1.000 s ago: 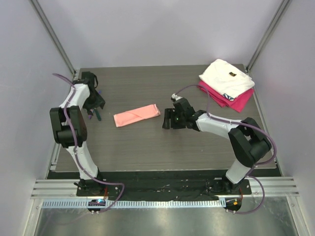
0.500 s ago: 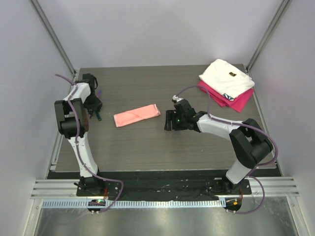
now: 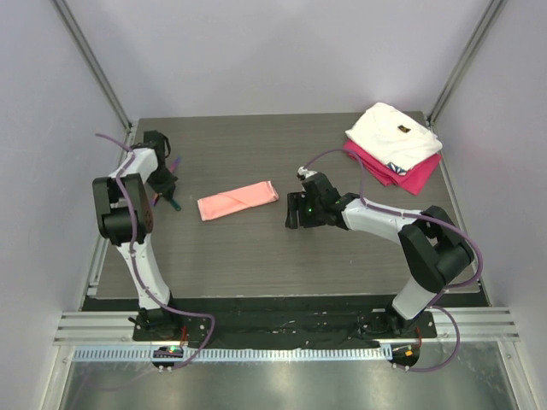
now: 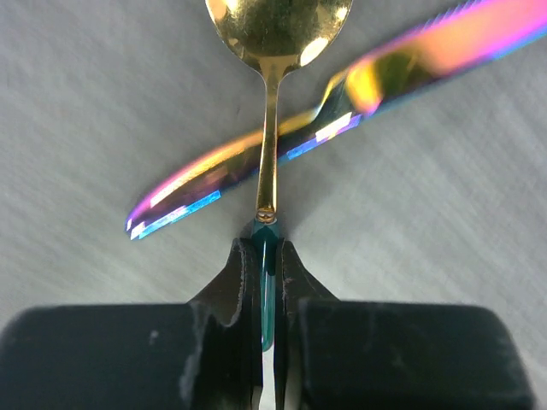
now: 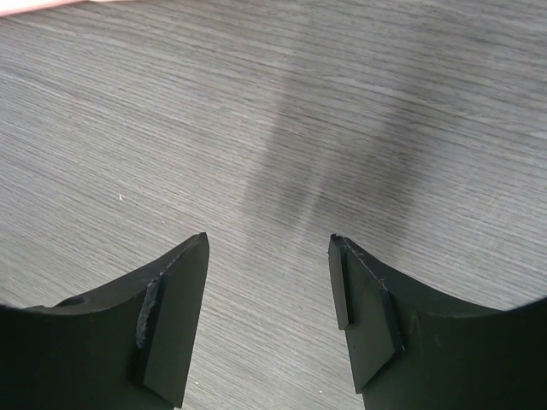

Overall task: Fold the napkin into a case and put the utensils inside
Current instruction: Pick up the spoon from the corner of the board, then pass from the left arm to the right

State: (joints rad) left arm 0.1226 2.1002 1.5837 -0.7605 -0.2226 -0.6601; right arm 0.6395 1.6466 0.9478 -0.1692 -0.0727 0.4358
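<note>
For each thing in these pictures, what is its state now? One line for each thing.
left gripper: shut on gold spoon.
right gripper: open, empty.
gold spoon: green handle clamped, stem crossing iridescent knife.
iridescent knife: lying loose, not held.
napkin: folded into a long strip, lying flat.
white cloth: folded, stacked on magenta cloth.
magenta cloth: folded, underneath.

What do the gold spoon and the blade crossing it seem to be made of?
Spoon: probably polished metal with a gold finish; its bowl mirrors bright highlights. Blade: likely metal with an iridescent coating; glossy pink, gold and blue bands run along it.
</note>
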